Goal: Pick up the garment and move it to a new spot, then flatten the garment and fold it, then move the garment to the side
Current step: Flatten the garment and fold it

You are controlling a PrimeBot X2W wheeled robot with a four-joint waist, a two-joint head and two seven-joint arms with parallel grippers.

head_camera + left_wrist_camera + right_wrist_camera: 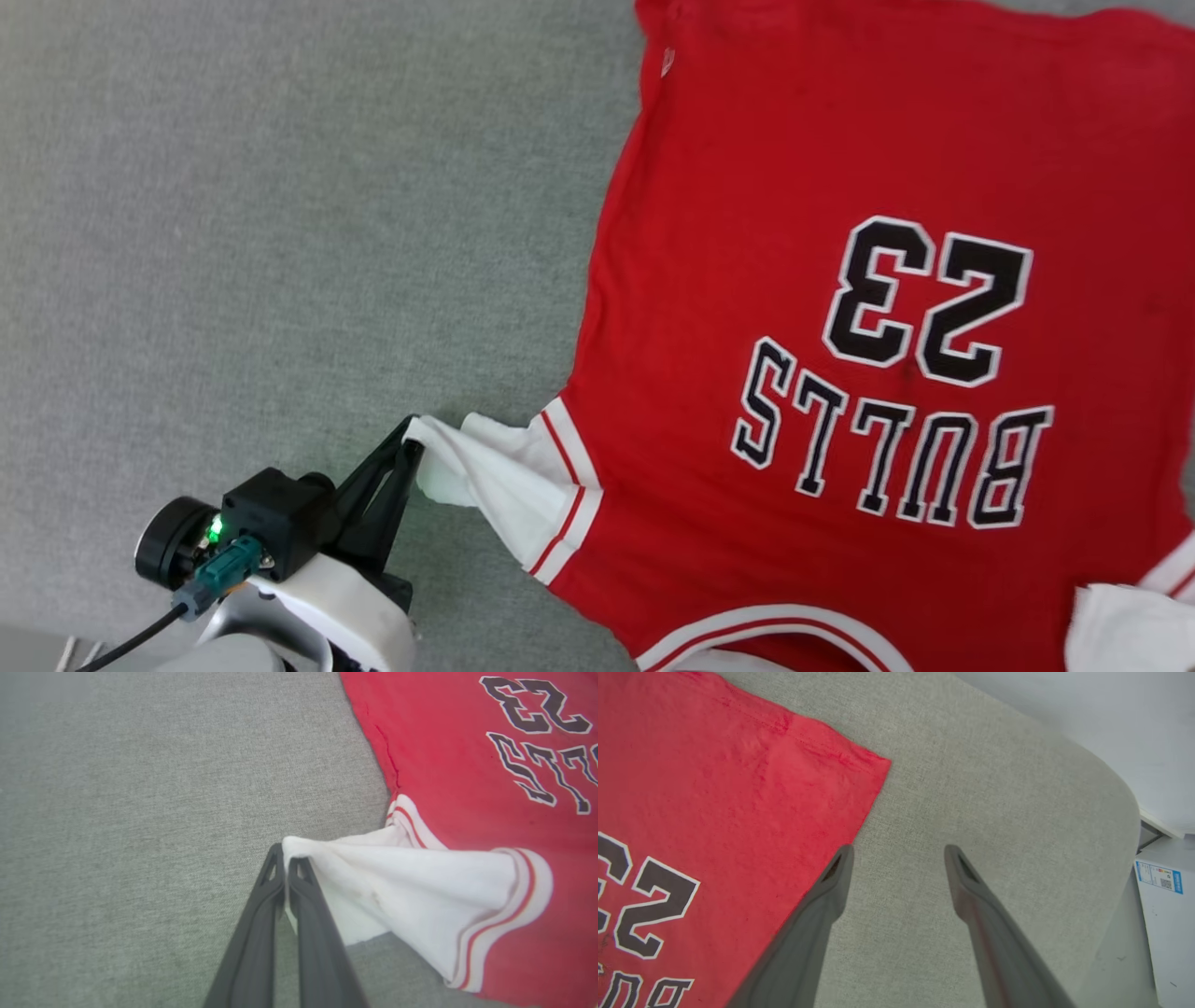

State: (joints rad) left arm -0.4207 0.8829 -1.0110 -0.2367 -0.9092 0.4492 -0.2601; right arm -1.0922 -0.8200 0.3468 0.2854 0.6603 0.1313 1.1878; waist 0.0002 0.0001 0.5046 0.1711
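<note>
The garment (747, 280) lies spread on the grey cloth-covered surface (280, 233), print side up. Its black "BULLS 23" print (896, 373) reads upside down from the head camera.

Left of the print in the head view, past the red-and-white striped trim, the white sleeve (504, 481) is drawn out into a taut, creased cone pointing away from the lettering. The left gripper (413, 441) stands at the tip of that cone, well to the left of the print and a little lower. Its two dark fingers (303, 891) are pressed together with almost no gap, and the sleeve's edge is pinched between their tips. In the left wrist view white cloth wraps over the tips. The sleeve seems to be raised slightly off the surface near the grip, though the angle makes that hard to judge.

The right gripper (899, 851) hovers on the far side of the print, beside the shirt's straight red edge and near its hem corner. Its fingers stand wide apart, with nothing between them but bare grey cloth. One finger crosses the red edge in the right wrist view.

Below and right of the print in the head view, a second white sleeve (1130, 625) lies bunched. A white box with a blue label (1164, 905) stands beyond the surface's rounded edge, far from the print.
</note>
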